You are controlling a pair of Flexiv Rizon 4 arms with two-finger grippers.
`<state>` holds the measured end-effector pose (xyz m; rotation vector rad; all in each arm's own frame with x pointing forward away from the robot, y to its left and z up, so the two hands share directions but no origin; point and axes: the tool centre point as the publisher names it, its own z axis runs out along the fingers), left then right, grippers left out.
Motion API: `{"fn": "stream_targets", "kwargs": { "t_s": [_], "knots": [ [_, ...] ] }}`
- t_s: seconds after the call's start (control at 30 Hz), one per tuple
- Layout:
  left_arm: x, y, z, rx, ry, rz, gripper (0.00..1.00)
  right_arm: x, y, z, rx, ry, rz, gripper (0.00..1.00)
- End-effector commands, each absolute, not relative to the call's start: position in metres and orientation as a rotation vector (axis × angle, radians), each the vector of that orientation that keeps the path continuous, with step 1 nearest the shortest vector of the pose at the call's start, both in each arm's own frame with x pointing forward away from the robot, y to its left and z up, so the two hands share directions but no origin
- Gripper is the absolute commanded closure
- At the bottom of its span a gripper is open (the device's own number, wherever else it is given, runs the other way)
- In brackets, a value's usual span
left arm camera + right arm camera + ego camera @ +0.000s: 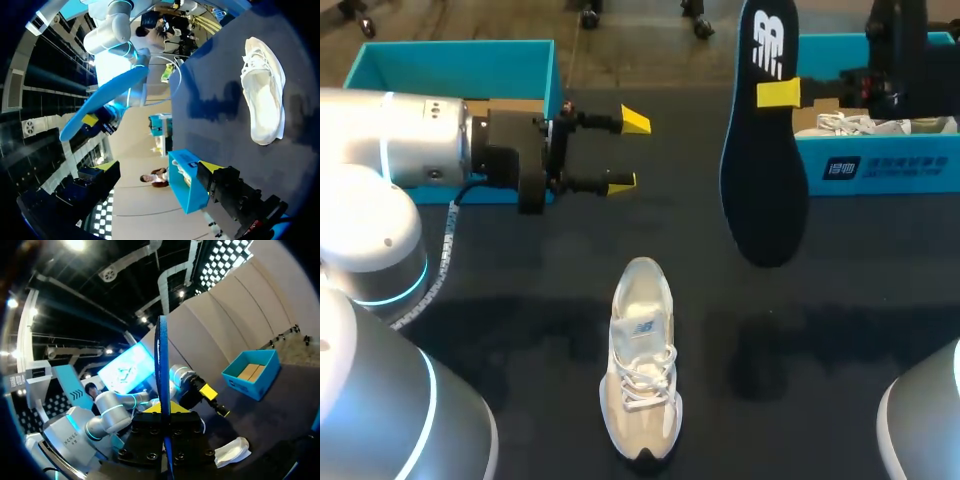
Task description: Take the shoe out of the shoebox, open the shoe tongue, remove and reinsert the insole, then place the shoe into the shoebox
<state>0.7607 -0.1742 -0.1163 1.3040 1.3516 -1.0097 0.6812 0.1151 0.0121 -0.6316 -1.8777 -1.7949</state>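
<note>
Currently our right fingers (778, 93) pinch the insole (765, 170), left fingers (620, 183) gaping. Held near one end, it could twist loose.

The shoe (642, 365) lies on the table (520, 260), midway across, near our edge. Behind it, leftward, our left gripper (628, 150) hovers before an open box (460, 62) at left rear. Right of the shoe, above the table, the insole (763, 170) hangs in our right gripper (777, 93) beside the shoebox (880, 165) at right rear; a second shoe (865, 124) lies inside.
</note>
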Motion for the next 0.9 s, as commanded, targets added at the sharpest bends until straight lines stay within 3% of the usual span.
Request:
{"fn": "stream_targets", "kwargs": {
  "t_s": [0.03, 0.5, 0.9],
  "knots": [
    [0.76, -0.175, -0.117, 1.303, 1.349, -1.008, 0.0, 0.688, 0.118, 0.012, -0.62, -1.879, -1.786, 1.0],
    [0.791, -0.161, -0.094, 1.256, 1.093, -1.182, 0.0, 0.753, 0.118, -0.02, -0.93, -1.652, -1.701, 1.0],
    [0.795, -0.164, -0.09, 1.267, 1.088, -1.231, 0.0, 0.759, 0.124, -0.024, -0.947, -1.63, -1.664, 1.0]
  ]
}}
